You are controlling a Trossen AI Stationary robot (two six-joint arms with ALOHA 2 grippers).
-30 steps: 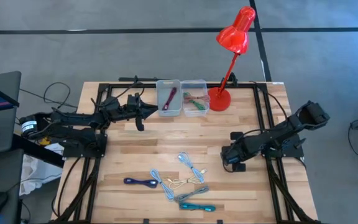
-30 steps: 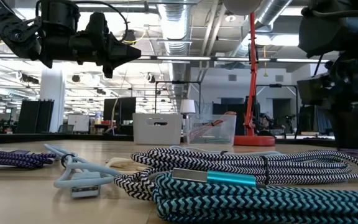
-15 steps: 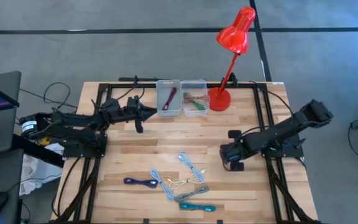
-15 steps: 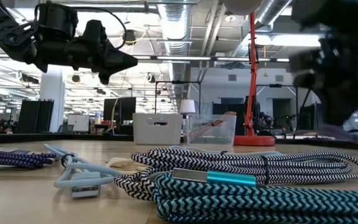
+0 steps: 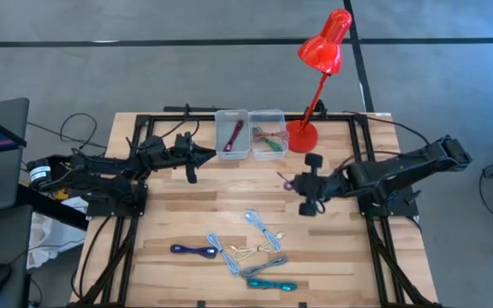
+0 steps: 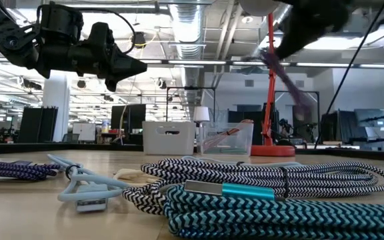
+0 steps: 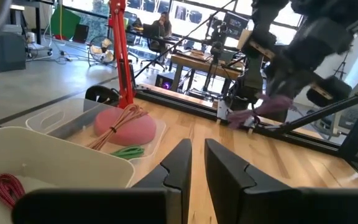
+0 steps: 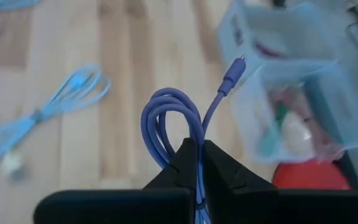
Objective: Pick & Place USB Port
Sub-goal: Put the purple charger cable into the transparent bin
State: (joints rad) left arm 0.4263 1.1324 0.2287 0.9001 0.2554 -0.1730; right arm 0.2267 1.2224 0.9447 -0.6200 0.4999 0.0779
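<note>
A purple cable (image 8: 178,127) is pinched between the fingers of the right gripper (image 5: 291,182), held above the table (image 5: 349,257) right of centre in the high view. Two bins (image 5: 250,133) at top centre already contain cables (delivery there is judged the goal). Several cables (image 5: 251,248) remain at lower centre. The left gripper (image 5: 205,151), nearly closed and empty, is parked beside the bins.

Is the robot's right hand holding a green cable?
No, the right hand is shut on a purple cable, looped above its fingers.
</note>
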